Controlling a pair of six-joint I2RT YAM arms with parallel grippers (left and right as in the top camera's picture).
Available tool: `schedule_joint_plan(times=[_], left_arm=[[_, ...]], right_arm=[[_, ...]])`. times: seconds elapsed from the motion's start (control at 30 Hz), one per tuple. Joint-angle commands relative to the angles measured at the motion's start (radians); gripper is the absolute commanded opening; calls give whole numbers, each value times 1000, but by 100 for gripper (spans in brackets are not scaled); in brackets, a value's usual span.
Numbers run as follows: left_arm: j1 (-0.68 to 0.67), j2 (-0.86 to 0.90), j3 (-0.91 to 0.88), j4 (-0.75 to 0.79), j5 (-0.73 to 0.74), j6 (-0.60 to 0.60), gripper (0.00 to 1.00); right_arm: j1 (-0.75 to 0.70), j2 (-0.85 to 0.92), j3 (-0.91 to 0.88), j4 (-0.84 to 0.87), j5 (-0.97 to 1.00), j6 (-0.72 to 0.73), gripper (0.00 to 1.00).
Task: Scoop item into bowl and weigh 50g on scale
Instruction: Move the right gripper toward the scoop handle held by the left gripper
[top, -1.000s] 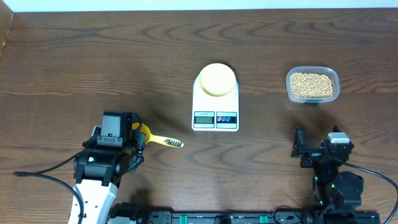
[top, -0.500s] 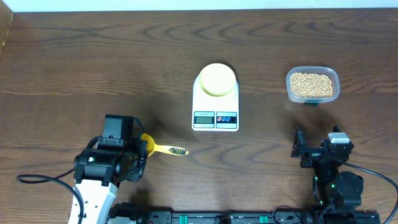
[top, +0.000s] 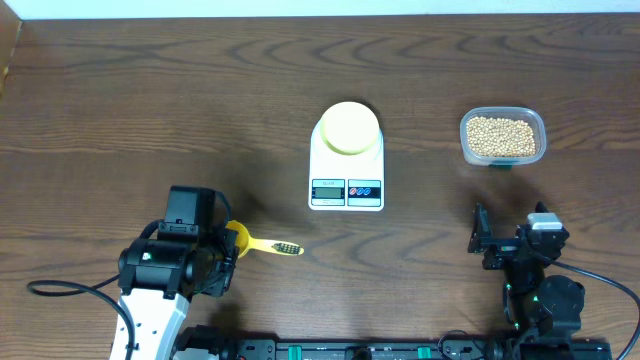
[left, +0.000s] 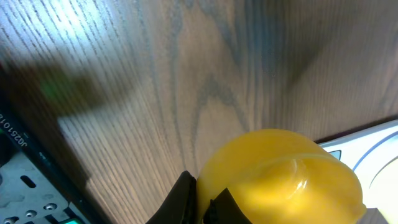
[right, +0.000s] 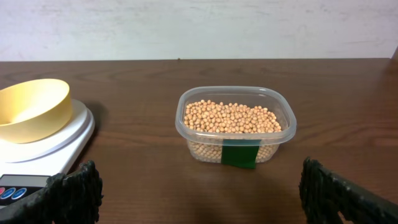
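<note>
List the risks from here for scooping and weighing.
The left gripper pinches the scoop at its fingertips; it may twist when loaded. The tub of beans sits beyond the scale from that arm, so a crossing reach could knock the bowl. The bowl is small; poured beans may miss.

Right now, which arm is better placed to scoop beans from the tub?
Left. The left end effector is shut on the yellow scoop, though it sits far across the table from the tub of beans. The right end effector is nearer the tub but open and empty.
</note>
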Motion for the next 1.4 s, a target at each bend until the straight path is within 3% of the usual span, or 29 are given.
schedule_joint_plan(times=[0.0, 0.13, 0.33, 0.53, 0.63, 0.77, 0.97, 1.37], left_arm=[[4, 0, 10, 14, -6, -13, 7], [4, 0, 9, 40, -6, -13, 7], [4, 10, 9, 56, -6, -13, 7], [4, 39, 9, 57, -6, -13, 7], [4, 48, 10, 58, -6, -13, 7], [4, 61, 10, 58, -6, -13, 7], [4, 74, 9, 58, -6, -13, 7], [4, 76, 10, 58, -6, -13, 7]], right_arm=[[5, -3, -3, 2, 0, -11, 99], [5, -3, -3, 2, -70, 74, 99], [5, -3, -3, 11, -361, 690, 99], [5, -3, -3, 18, -464, 887, 99], [5, -3, -3, 18, -467, 911, 99], [5, -3, -3, 20, -456, 758, 98], [5, 55, 35, 6, -463, 758, 96], [5, 531, 317, -123, -571, 690, 93]])
